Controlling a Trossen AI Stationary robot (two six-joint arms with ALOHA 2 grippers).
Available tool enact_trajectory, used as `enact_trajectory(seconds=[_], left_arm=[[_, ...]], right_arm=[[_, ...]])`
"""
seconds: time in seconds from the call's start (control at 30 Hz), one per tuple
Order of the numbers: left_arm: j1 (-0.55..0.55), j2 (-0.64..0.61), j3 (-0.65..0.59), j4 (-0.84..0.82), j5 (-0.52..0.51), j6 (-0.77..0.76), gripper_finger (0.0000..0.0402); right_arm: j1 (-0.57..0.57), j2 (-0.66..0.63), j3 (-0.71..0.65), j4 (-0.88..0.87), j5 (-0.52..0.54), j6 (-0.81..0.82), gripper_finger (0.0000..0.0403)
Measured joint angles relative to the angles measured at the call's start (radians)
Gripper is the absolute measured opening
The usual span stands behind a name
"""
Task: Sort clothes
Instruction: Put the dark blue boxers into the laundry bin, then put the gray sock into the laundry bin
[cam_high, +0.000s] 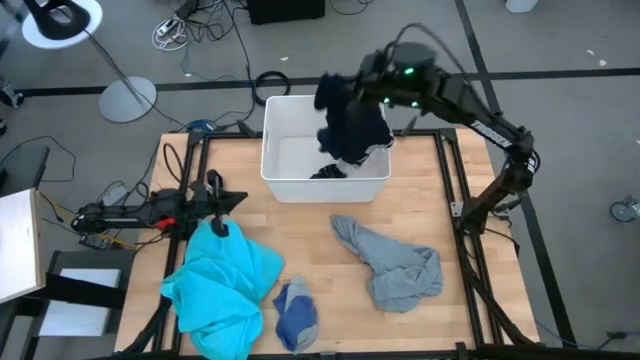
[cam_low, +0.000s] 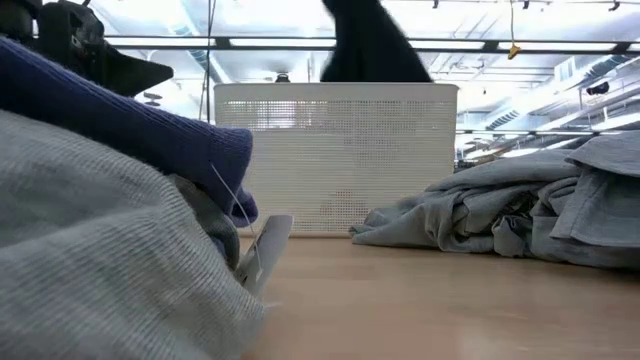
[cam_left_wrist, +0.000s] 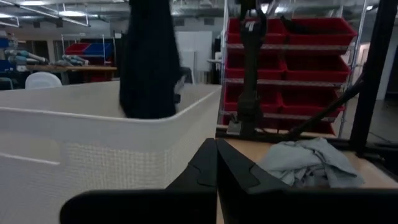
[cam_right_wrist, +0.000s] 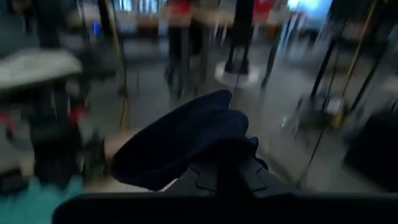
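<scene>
Dark navy soft garment (cam_high: 352, 125) dangles, pinched in the right gripper (cam_high: 372, 88), over the white rectangular plastic bin (cam_high: 285, 182), upper centre.

My wooden table (cam_high: 330, 320) has black rails along its edges. At twelve o'clock on it sits a white rectangular bin (cam_high: 275, 150), its perforated wall facing the low camera (cam_low: 335, 155). Beyond the table at eleven o'clock, a white lamp stand with a round base (cam_high: 127, 98) rests on the grey floor, and loose cables (cam_high: 195, 25) trail past it. At nine o'clock a white panel (cam_high: 18, 245) lies just off the table. From my left wrist I see red storage bins on shelving (cam_left_wrist: 292, 68) behind the table.
</scene>
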Motion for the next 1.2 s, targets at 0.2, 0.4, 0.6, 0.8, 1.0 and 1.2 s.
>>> enact_trajectory(seconds=[0.2, 0.4, 0.6, 0.8, 1.0, 1.2], left_arm=[[0.000, 0.000, 0.000, 0.100, 0.000, -0.100, 0.0001], [0.000, 0.000, 0.000, 0.197, 0.000, -0.129, 0.0001], [0.000, 0.000, 0.000, 0.262, 0.000, -0.127, 0.0001], [0.000, 0.000, 0.000, 0.259, -0.007, -0.127, 0.0001], [0.000, 0.000, 0.000, 0.259, -0.004, -0.128, 0.0001], [-0.002, 0.013, 0.093, 0.100, 0.054, -0.128, 0.0001]], right_arm=[[-0.029, 0.003, -0.231, -0.081, -0.005, 0.001, 0.0046], [-0.055, 0.003, -0.321, -0.207, 0.000, 0.056, 0.0095], [-0.057, -0.001, -0.279, -0.380, -0.014, 0.060, 0.0145], [-0.045, -0.003, -0.205, -0.483, -0.035, 0.062, 0.0167], [-0.008, -0.009, -0.164, -0.581, -0.083, 0.052, 0.0168], [0.060, -0.075, -0.164, -0.632, -0.069, 0.098, 0.0166]])
